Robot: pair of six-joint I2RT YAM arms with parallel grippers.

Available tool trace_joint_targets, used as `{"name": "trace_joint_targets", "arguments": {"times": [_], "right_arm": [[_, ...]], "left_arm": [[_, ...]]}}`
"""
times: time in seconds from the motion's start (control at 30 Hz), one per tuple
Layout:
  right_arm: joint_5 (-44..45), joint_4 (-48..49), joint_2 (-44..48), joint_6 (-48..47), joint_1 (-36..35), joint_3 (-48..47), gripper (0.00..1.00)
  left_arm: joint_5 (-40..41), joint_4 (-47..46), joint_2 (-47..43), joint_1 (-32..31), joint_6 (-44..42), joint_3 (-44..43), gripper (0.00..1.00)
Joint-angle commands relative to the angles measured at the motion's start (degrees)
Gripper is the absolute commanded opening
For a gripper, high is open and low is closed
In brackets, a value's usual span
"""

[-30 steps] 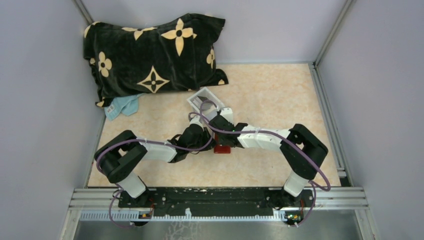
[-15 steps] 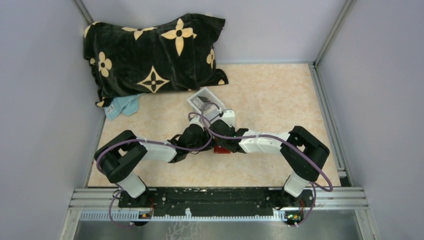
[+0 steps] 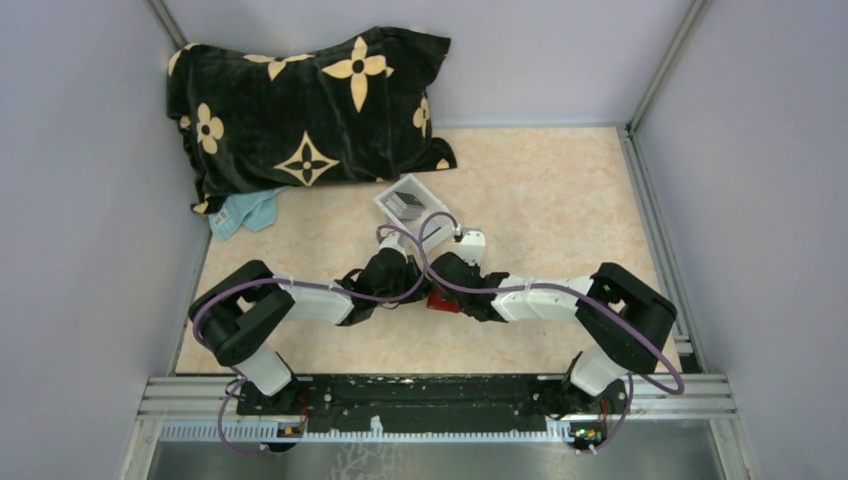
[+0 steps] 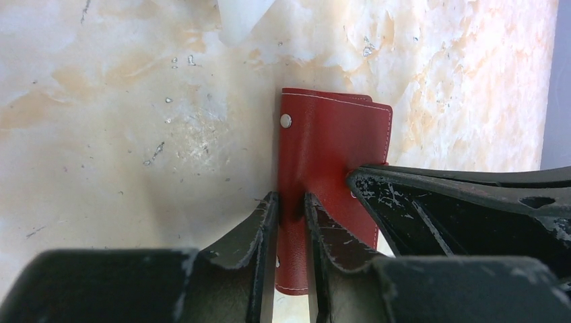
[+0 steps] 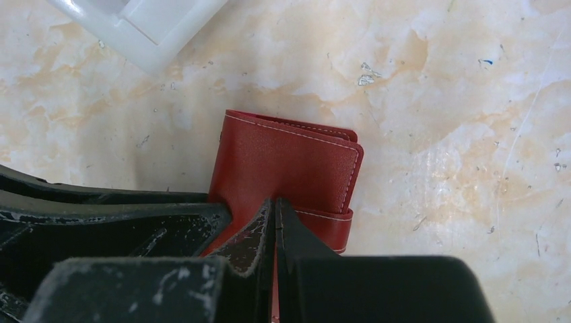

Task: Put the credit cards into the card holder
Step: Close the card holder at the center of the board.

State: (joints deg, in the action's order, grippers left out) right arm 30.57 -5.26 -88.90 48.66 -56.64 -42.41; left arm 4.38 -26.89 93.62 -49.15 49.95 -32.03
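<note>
Black left jaws: a little apart, astride one long edge of the card holder. Red leather shows in the narrow gap, so we judge them clamped on that edge.
Right jaws: pressed together, tips down on the holder's folded face. We cannot tell whether a thin flap is pinched between them.
Card holder: lies flat on the counter between the two arms, near the middle and toward the near side. It is folded shut, with its red outer face and a snap stud facing up. We see no dark inner face and no slot.
Credit cards: a greyish stack in the white tray, just beyond the holder on the far side. The cards do not touch the holder, and we see none loose on the counter or in either pair of jaws.
Done so far: as far as we can see, no card is in the holder. Both arms are on the holder rather than on the cards.
Left to do: by our judgement, nearly everything. The holder has to be opened to expose its slots, then each card lifted from the tray and slid in.
Further out: a dark flowered pillow and a blue cloth lie at the far left, well apart from the work.
</note>
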Motion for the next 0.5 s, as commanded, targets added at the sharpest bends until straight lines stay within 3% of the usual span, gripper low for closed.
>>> {"name": "trace_joint_targets", "arguments": {"times": [0.0, 0.47], "right_arm": [[-2.51, -5.48, -0.96, 3.27, -1.98, 4.88, 0.00], [1.08, 8.47, -9.63, 18.75, -7.58, 16.72, 0.00]], "left_arm": [[-0.52, 5.57, 1.03, -0.18, 0.61, 0.24, 0.25], [-1.23, 7.12, 0.90, -0.57, 1.90, -0.75, 0.24]]}}
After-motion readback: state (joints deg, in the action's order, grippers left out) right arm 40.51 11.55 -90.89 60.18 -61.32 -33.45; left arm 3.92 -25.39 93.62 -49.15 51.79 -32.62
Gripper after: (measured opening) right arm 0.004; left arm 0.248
